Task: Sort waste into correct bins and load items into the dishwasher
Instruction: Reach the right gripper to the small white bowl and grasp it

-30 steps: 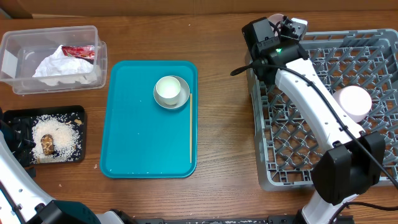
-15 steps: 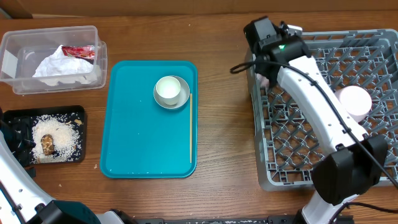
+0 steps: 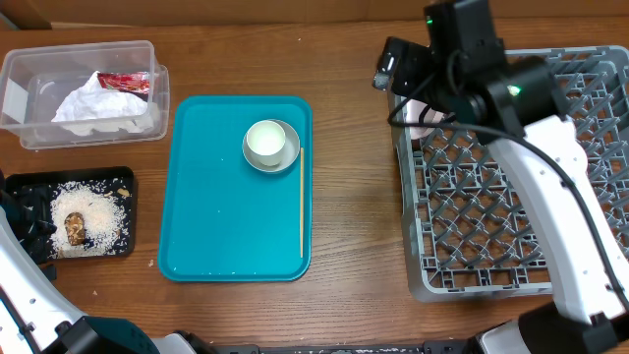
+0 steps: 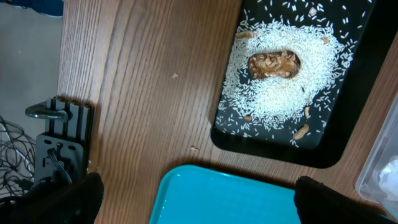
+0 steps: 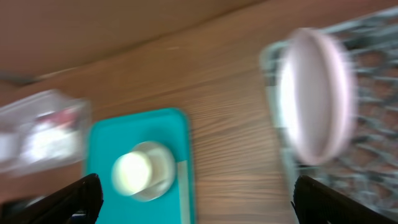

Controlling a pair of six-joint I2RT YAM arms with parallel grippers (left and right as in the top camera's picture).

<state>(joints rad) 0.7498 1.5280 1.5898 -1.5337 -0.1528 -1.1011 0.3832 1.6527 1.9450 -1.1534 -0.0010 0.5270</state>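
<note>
Hovering at a corner of the dish rack (image 3: 472, 216), the right hand (image 5: 199, 202) has its fingers spread and empty. Its blurred wrist view shows a pale pink plate (image 5: 314, 96) standing on edge at the rack's wall, mostly hidden under the arm from overhead. The left hand (image 4: 196, 199), also spread and empty, looks down on rice (image 4: 280, 93) and a brown lump (image 4: 273, 64) in the black tray (image 4: 345, 118), while overhead shows the bowl (image 3: 270, 145) and stick (image 3: 301, 202) on the teal tray (image 3: 211, 216), and the napkin (image 3: 93, 103) and red wrapper (image 3: 125, 82) in the clear tub (image 3: 39, 93).

Teal serving tray (image 3: 226, 226), rectangular with rounded corners, lies flat left of centre in the overhead frame on a brown wood-grain table (image 3: 349, 216). Cardboard-coloured strip (image 3: 197, 12) along the top edge. Left wrist view, lower left: black slotted bracket (image 4: 59, 146) at the table edge, tangled cables (image 4: 12, 168) beside it, grey floor (image 4: 28, 68) above.
</note>
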